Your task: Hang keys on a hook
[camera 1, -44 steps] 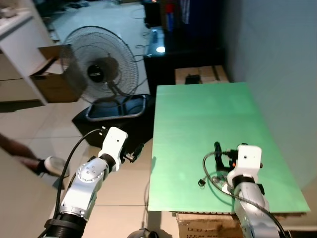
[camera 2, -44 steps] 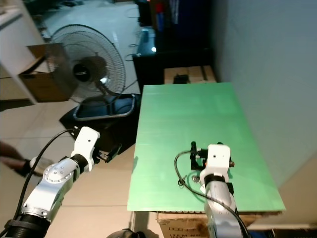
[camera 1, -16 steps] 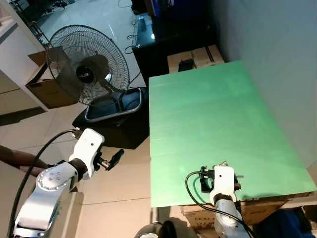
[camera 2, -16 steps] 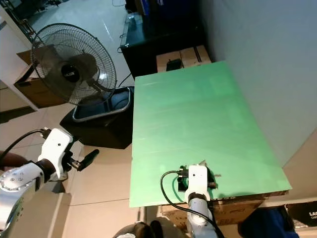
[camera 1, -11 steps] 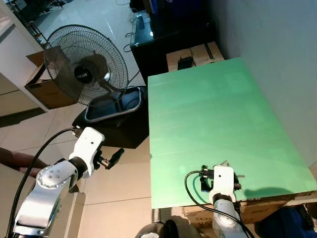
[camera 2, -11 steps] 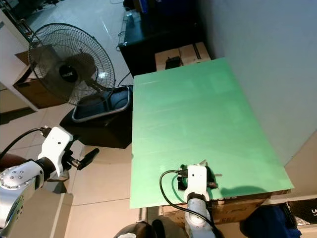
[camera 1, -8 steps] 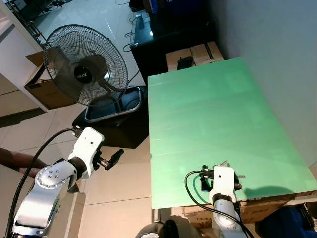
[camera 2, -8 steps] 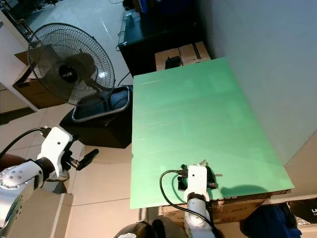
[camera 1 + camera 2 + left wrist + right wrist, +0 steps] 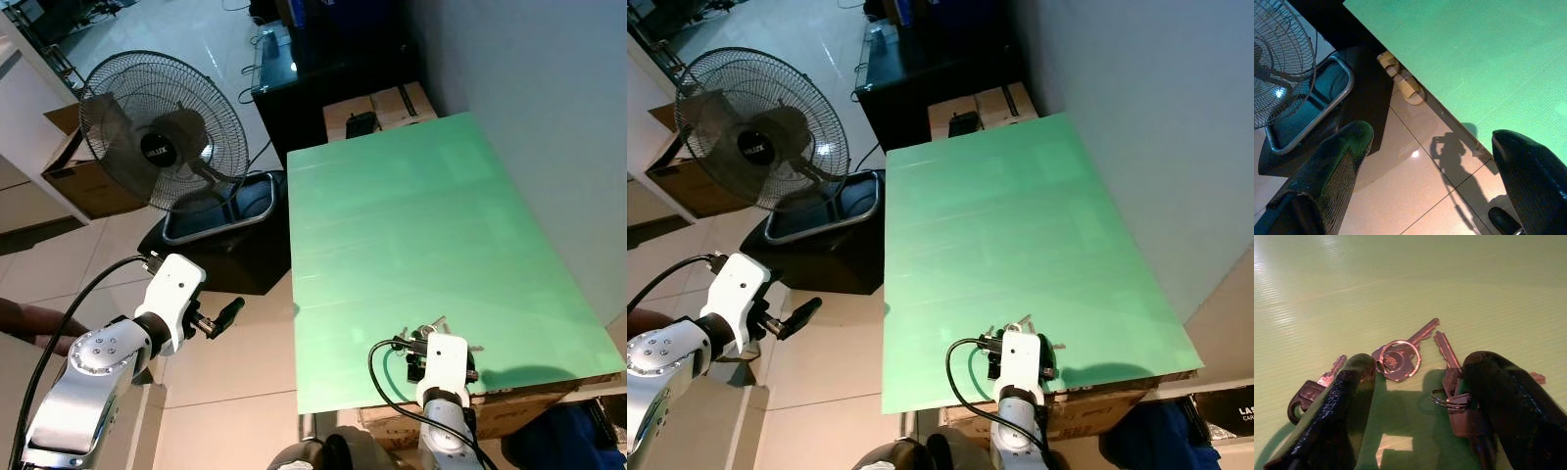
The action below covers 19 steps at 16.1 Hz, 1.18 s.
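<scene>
A bunch of metal keys on rings lies flat on the green table, close to its near edge. They show as small glints just ahead of my right wrist. My right gripper is low over them and open. Its two black fingers straddle the bunch, one key beside one finger and another key against the other. My left gripper hangs open over the tiled floor left of the table, holding nothing; its fingers stand wide apart.
A standing fan and a dark tray stand on the floor left of the table. Cardboard boxes sit beyond the far edge, a grey wall runs along the right. Slippers lie under the table edge. A person's leg shows at far left.
The head camera has risen and shifted since the oldest frames. My right gripper stays over the keys, which now show a little more ahead of the wrist. The left arm has barely moved.
</scene>
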### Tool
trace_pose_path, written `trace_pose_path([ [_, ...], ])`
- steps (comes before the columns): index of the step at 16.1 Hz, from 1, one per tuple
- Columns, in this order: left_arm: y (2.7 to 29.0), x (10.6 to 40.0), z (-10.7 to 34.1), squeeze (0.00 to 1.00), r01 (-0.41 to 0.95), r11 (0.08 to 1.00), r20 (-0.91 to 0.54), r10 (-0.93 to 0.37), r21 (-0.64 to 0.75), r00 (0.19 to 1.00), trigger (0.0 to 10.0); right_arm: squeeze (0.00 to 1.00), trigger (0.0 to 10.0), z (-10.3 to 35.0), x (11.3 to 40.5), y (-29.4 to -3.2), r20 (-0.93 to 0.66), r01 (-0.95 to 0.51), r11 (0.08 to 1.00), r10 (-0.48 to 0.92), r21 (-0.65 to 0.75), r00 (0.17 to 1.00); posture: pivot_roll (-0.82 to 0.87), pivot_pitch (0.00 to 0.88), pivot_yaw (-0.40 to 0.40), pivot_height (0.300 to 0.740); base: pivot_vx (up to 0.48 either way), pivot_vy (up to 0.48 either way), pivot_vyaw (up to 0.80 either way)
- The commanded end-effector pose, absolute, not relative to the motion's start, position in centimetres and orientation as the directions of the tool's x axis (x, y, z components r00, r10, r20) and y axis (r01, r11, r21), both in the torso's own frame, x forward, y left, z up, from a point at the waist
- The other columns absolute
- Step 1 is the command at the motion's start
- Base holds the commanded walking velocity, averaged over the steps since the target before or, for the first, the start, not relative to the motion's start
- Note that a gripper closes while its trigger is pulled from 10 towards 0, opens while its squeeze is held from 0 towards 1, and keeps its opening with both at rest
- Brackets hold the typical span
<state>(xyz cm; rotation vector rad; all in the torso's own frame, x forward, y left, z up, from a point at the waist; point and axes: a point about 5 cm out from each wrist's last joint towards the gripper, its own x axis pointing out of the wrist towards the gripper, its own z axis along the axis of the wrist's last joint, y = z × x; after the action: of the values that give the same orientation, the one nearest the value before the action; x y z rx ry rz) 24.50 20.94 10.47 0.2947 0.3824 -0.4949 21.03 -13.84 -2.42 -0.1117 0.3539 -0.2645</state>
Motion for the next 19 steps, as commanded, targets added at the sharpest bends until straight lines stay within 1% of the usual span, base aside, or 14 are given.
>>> trace_pose_path([
  [1, 21.78, 24.31, 10.68, 0.0, 0.49, 0.85, -0.431, -0.376, 0.192, 0.821, 10.0, 0.0, 0.0, -3.83, 19.55, -13.29, -0.417, 0.246, 0.959, -0.281, -0.137, 0.864, 0.05, 0.114, 0.308, 0.727, 0.0, 0.0, 0.0],
  [4, 21.89, 24.24, 10.7, 0.0, 0.479, 0.856, -0.428, -0.365, 0.195, 0.827, 10.0, 0.0, 0.0, -3.51, 19.72, -13.55, -0.398, 0.261, 0.954, -0.299, -0.148, 0.867, 0.06, 0.118, 0.301, 0.727, 0.0, 0.0, 0.0],
  [14, 21.96, 24.24, 10.63, 0.0, 0.47, 0.861, -0.431, -0.356, 0.194, 0.829, 10.0, 0.0, 0.0, -3.11, 19.7, -13.4, -0.385, 0.271, 0.954, -0.301, -0.131, 0.873, 0.05, 0.132, 0.299, 0.727, 0.0, 0.0, 0.0],
  [19, 21.76, 24.39, 10.53, 0.0, 0.466, 0.865, -0.429, -0.355, 0.187, 0.831, 10.0, 0.0, 0.0, -2.89, 19.68, -13.49, -0.372, 0.266, 0.953, -0.301, -0.145, 0.878, 0.04, 0.136, 0.3, 0.727, 0.0, 0.0, 0.0],
])
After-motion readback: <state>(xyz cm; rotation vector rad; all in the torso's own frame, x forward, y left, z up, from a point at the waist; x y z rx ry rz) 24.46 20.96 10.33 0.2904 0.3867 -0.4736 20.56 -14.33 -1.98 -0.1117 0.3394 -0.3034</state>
